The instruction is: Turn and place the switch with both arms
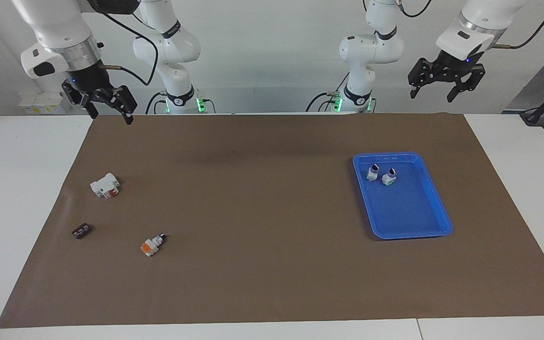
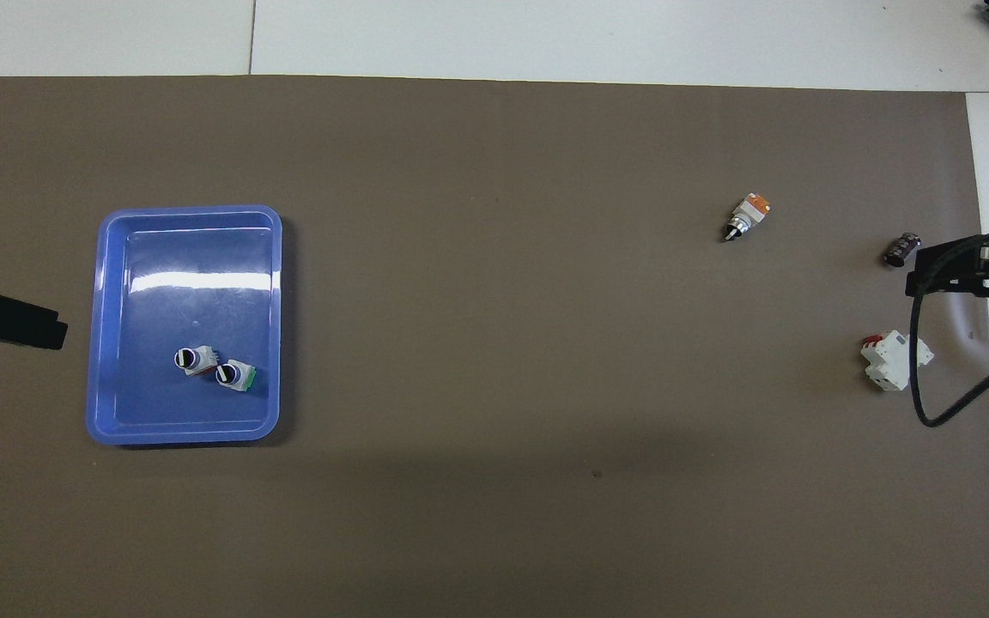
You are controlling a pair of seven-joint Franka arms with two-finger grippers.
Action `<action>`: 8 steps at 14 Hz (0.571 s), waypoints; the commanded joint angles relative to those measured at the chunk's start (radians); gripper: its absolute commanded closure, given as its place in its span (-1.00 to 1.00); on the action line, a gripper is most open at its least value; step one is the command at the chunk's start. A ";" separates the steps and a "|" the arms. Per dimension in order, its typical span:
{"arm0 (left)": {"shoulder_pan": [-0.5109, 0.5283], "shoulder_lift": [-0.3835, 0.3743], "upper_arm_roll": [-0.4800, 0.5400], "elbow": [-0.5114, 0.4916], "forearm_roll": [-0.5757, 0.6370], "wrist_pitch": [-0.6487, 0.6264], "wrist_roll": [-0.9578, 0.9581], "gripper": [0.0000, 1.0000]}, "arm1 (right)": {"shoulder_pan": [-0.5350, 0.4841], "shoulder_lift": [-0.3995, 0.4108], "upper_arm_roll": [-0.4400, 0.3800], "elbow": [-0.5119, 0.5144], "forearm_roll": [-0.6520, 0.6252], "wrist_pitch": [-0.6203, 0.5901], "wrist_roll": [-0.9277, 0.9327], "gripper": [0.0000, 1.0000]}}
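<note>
We see right gripper [image 1: 111,106], fingers spread, empty, raised at its own end; small white-grey switch with orange block [image 1: 152,244] lies flat on brown mat, knob toward robots; left gripper [image 1: 444,85] spread, empty, near blue tray. We judge right arm nearer.

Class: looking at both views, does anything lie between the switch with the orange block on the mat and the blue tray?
Nothing visible does. Only bare brown mat separates the switch from the blue tray; the white block and black piece lie toward the right arm's end.

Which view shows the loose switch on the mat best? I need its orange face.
The facing view: the switch lies unobstructed, orange face clearest. The overhead view shows it too, with only a sliver of orange.
</note>
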 commanded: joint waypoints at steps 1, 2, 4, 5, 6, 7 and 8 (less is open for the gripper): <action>0.008 -0.028 -0.006 -0.029 0.016 0.004 -0.008 -1.00 | 0.002 -0.004 0.004 -0.001 0.018 0.004 0.017 -1.00; 0.008 -0.026 -0.006 -0.029 0.016 0.004 -0.008 -1.00 | 0.001 -0.004 0.004 -0.001 0.018 0.004 0.017 -1.00; 0.008 -0.028 -0.006 -0.029 0.016 0.004 -0.008 -1.00 | -0.001 -0.004 0.004 -0.001 0.018 0.002 0.017 -1.00; 0.008 -0.026 -0.006 -0.029 0.016 0.004 -0.008 -1.00 | -0.001 -0.004 0.004 -0.001 0.018 0.003 0.018 -1.00; 0.008 -0.028 -0.006 -0.029 0.016 0.004 -0.008 -1.00 | 0.001 -0.006 0.004 -0.002 0.018 0.005 0.020 -1.00; 0.008 -0.026 -0.006 -0.029 0.016 0.004 -0.008 -1.00 | 0.001 -0.006 0.005 -0.005 0.019 0.005 0.022 -1.00; 0.008 -0.028 -0.006 -0.029 0.016 0.004 -0.008 -1.00 | 0.001 -0.007 0.004 -0.008 0.018 0.005 0.022 -1.00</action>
